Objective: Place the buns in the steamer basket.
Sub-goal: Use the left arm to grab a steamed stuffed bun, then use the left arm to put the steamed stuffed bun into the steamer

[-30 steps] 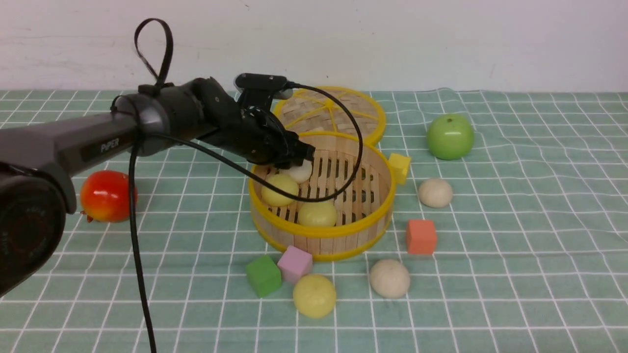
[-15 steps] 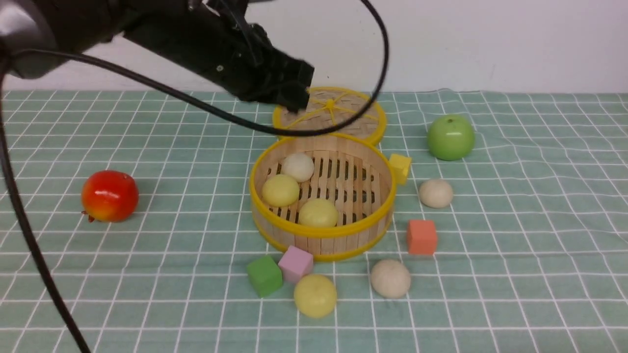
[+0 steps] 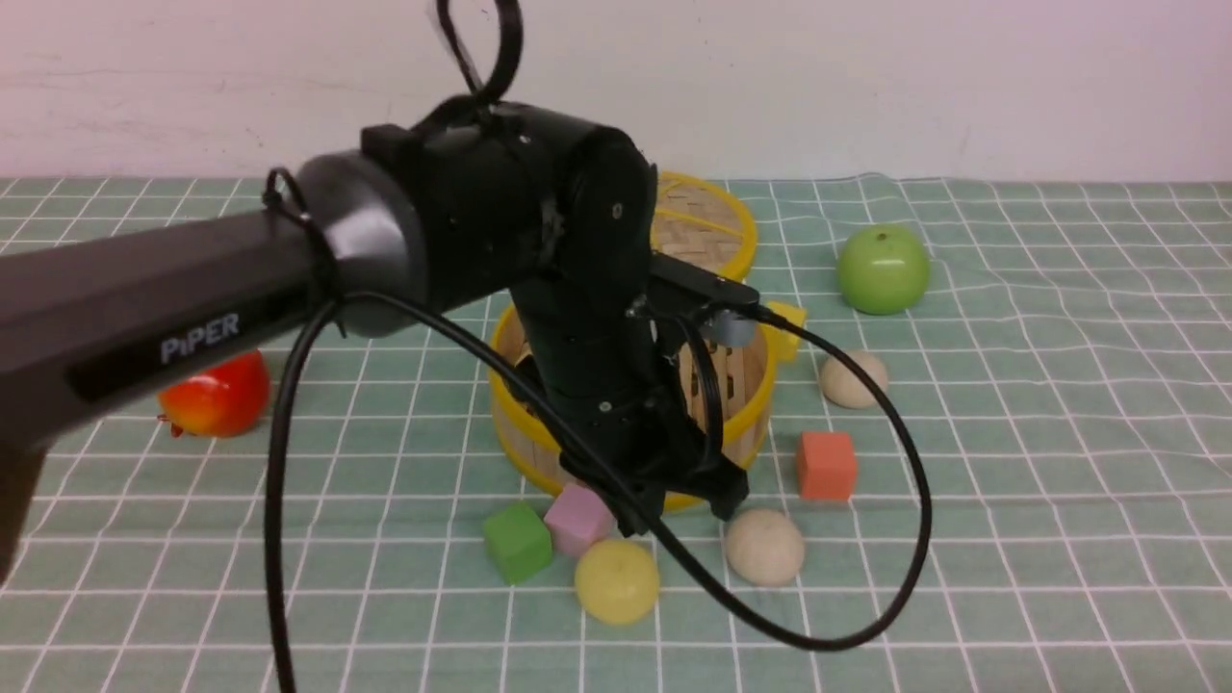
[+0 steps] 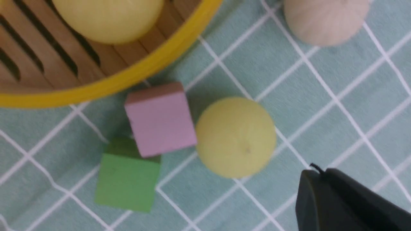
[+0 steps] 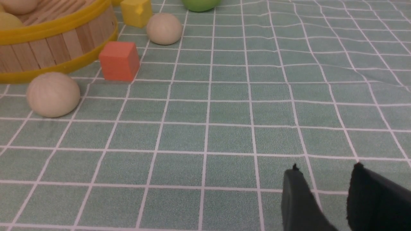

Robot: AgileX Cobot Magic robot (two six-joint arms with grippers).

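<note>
My left hand (image 3: 679,510), open or closed I cannot tell, hangs by the pale yellow dome-shaped bun (image 3: 617,580) outside the slatted wooden steamer basket (image 3: 746,438), likely to grab it

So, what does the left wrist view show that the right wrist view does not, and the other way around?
Only the left wrist view shows the pink cube, the green cube and the yellow bun that lies on the cloth beside them.

Only the right wrist view shows the orange cube, the yellow cube, a second beige bun and part of the green apple.

Both show the basket, the beige bun lying near its front, and the checked cloth.
</note>
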